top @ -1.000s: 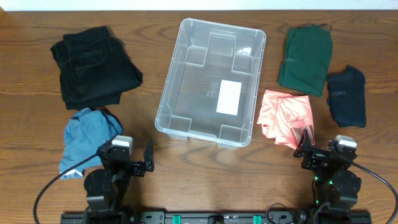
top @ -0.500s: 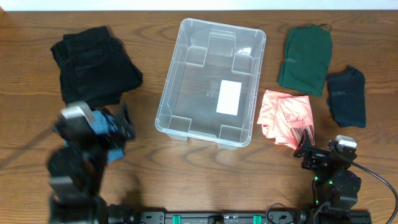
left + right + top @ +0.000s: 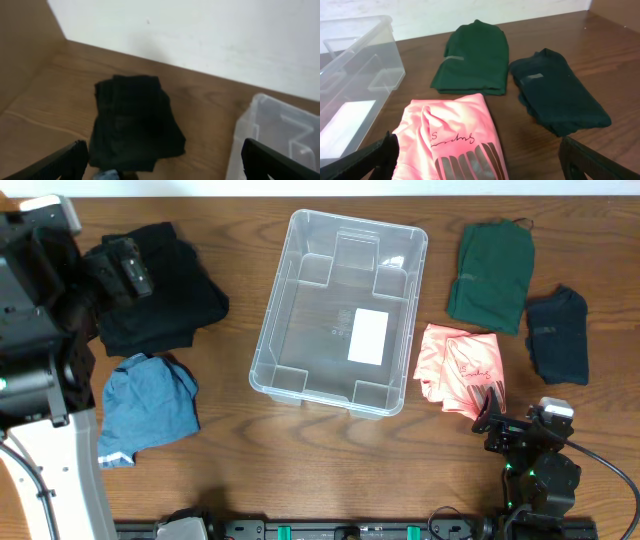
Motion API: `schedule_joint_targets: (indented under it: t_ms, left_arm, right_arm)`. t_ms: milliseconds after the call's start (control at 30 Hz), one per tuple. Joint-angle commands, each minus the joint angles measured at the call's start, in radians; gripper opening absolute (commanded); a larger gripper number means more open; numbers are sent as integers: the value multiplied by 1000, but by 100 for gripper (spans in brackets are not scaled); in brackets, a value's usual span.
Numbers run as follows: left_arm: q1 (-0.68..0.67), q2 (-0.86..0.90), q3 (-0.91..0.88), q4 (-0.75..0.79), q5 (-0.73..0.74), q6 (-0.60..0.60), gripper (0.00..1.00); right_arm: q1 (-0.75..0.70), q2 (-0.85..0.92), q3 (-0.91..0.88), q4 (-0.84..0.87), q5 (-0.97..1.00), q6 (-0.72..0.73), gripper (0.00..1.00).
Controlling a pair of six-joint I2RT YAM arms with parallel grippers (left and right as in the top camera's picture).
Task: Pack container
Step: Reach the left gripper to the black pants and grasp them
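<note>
The clear container (image 3: 272, 320) stands empty at mid-table, a white label on its base; its corner shows in the left wrist view (image 3: 280, 130) and its side in the right wrist view (image 3: 355, 55). My left gripper (image 3: 110, 270) hangs high over the far left, open, above a folded black garment (image 3: 160, 290). In its own view the gripper (image 3: 165, 162) is open and empty, with the black garment (image 3: 132, 120) below. My right gripper (image 3: 510, 420) rests open at the front right, empty (image 3: 480, 160), just short of a pink shirt (image 3: 450, 135).
A blue garment (image 3: 145, 405) lies at the front left. Right of the container lie the pink shirt (image 3: 460, 365), a green garment (image 3: 492, 275) and a navy one (image 3: 557, 335). A white wall (image 3: 200, 35) backs the table's far edge.
My left arm has lifted off the front edge and swung up and back to the far left, over the black garment. The right arm has not moved.
</note>
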Motion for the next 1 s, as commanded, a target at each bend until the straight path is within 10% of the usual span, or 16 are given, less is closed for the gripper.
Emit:
schedule_joint_targets:
  t_ms: [0,133,533,967]
  left_arm:
    - [16,14,24,-27,-55,2,98]
    - [108,68,25,-54,-85,-123,98]
    - [541,480,25,-27,639,-62,98]
    - [572,673,25,127,609,29,98]
  right_arm:
    - [11,-3,-3,0,3,11,99]
    - [11,-3,-3,0,3,11,99]
    - [11,-3,-3,0,3,11,99]
    - [11,-3,-3,0,3,11,99]
